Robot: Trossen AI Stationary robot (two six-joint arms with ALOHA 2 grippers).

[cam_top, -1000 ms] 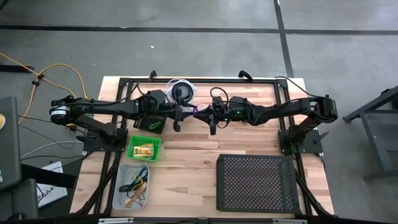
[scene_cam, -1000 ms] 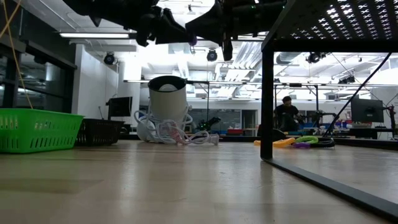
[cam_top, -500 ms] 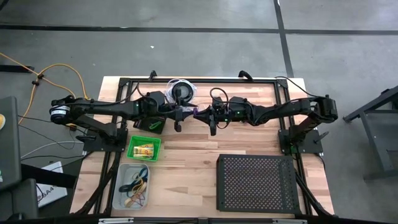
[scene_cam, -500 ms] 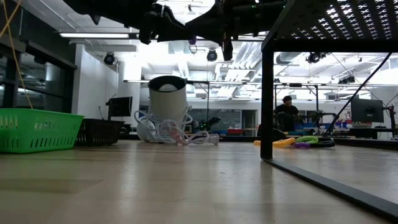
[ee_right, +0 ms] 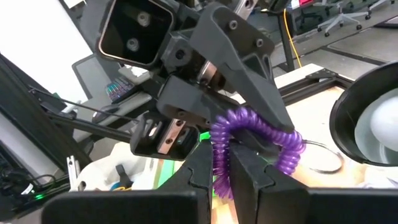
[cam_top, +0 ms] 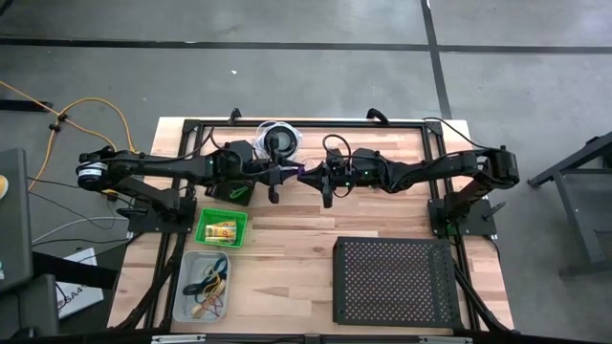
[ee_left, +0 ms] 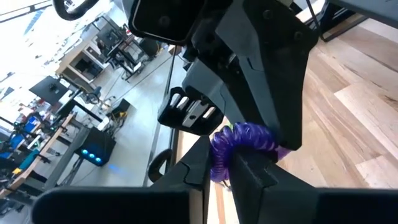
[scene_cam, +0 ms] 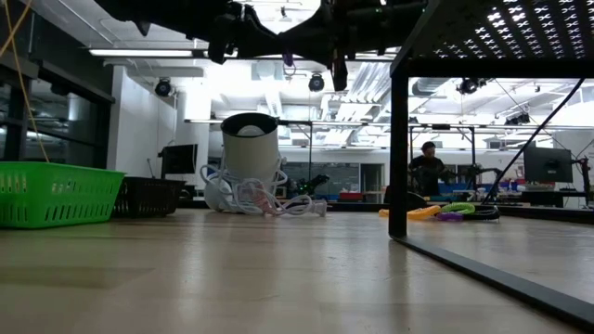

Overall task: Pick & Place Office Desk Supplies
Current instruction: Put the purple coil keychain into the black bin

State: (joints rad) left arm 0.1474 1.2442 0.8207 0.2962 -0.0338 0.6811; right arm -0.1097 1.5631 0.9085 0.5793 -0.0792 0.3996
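Observation:
A purple coiled ring [cam_top: 301, 172] hangs in mid-air above the middle of the table, between my two grippers, which face each other tip to tip. My left gripper [cam_top: 289, 174] reaches in from the table's left and is shut on the ring. My right gripper [cam_top: 316, 176] reaches in from the right and is shut on the same ring. In the low view a bit of the ring [scene_cam: 288, 60] shows high above the tabletop. The left wrist view shows the coil [ee_left: 244, 142] against the right gripper's fingers; the right wrist view shows the coil [ee_right: 252, 134] against the left gripper's. My left gripper [ee_left: 227, 167] pinches one part of the ring's coil [ee_left: 219, 160] between its two fingers. The fingers lie about level and come from the table's left. The ring is lifted clear of the table. My right gripper [ee_right: 221, 167] pinches another part of the coil [ee_right: 219, 163] between its two fingers, level, from the table's right. The loop arcs out from the fingers [ee_right: 249, 169] to the left gripper, clear of the table.
A green basket [cam_top: 222, 229] with yellow packets and a clear bin [cam_top: 206, 287] with rubber bands stand at the near left. A black perforated tray [cam_top: 394, 282] fills the near right. A black-rimmed white cylinder with white coiled cord [cam_top: 278, 141] sits at the far middle.
My left gripper has shut on the purple ring, which my right gripper has held all along. Neither arm has shifted, and the ring stays in the air between them.

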